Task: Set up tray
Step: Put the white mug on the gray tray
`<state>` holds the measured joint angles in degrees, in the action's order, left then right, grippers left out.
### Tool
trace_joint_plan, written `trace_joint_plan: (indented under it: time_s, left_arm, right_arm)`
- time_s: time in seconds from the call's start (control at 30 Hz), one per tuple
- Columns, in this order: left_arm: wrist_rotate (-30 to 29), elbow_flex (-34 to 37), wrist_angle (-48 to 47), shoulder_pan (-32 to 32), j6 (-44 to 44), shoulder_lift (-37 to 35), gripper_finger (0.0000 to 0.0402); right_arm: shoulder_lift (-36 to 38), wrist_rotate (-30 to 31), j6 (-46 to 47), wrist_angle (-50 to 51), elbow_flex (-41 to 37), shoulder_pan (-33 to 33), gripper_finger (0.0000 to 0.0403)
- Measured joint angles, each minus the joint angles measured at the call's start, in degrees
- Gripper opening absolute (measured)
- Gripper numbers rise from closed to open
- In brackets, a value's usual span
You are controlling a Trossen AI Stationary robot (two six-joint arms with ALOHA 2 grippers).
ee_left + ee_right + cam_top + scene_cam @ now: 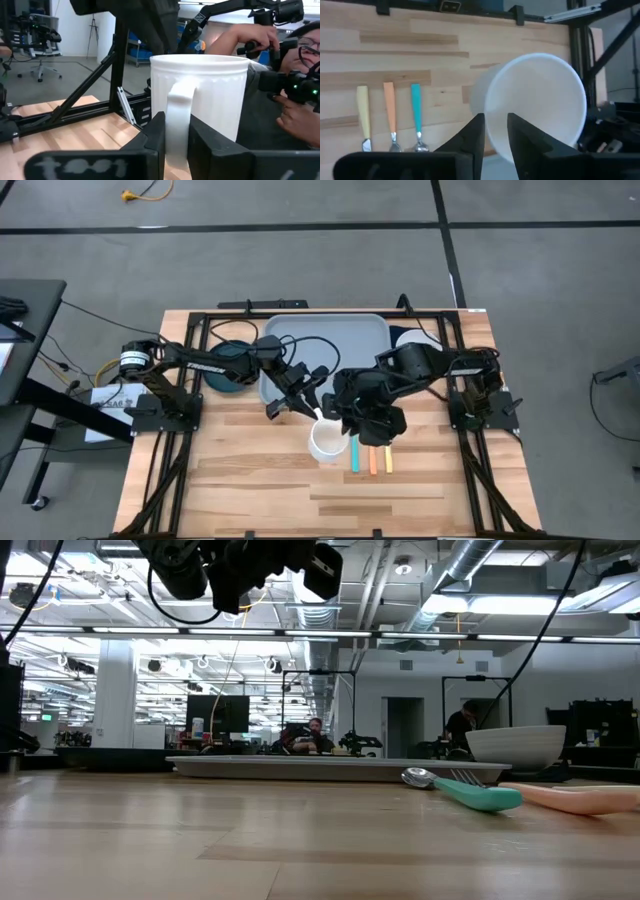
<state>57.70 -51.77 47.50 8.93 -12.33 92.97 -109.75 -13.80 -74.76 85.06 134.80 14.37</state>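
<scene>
The tray [330,340] lies at the 12 o'clock side of the wooden surface [250,470], its long edge running across; in the low view it is a thin grey slab [300,768] just beyond the cutlery. Just off its 9 o'clock end sits a dark teal plate [222,372], partly under the left arm.

A white mug [326,442] is near the centre of the surface, at 6 o'clock from the tray. Right beside it, toward 3 o'clock, three utensils lie parallel: a teal-handled one [355,453], an orange one [373,459] and a yellow one [388,459]. In the low view a white bowl [515,746] stands behind the teal handle.

The left gripper [176,145] reaches in from 9 o'clock, its fingers [156,137] set on either side of the mug's handle [176,120], grasping it. The right gripper [495,131] comes in from 3 o'clock, bent downward over the mug, with the rim [535,107] between its slightly parted fingers [520,135]; whether they touch it I cannot tell.

Beyond the surface a person's hand [300,120] shows in the left wrist view.
</scene>
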Motion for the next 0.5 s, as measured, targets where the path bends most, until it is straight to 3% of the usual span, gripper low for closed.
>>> trace_joint_plan:
  time_s: [0.17, 0.5]
  left_arm:
    - [0.1, 0.0, 0.0, 0.9, -0.6, 0.0, 0.0049]
    - [0.0, 0.0, -0.1, 4.8, -0.7, 0.0, 0.0027]
  right_arm:
    - [2.2, 0.4, 2.4, -0.2, 0.1, -1.2, 0.0077]
    - [5.7, 0.4, 12.5, -0.3, 0.2, -7.3, 0.0077]
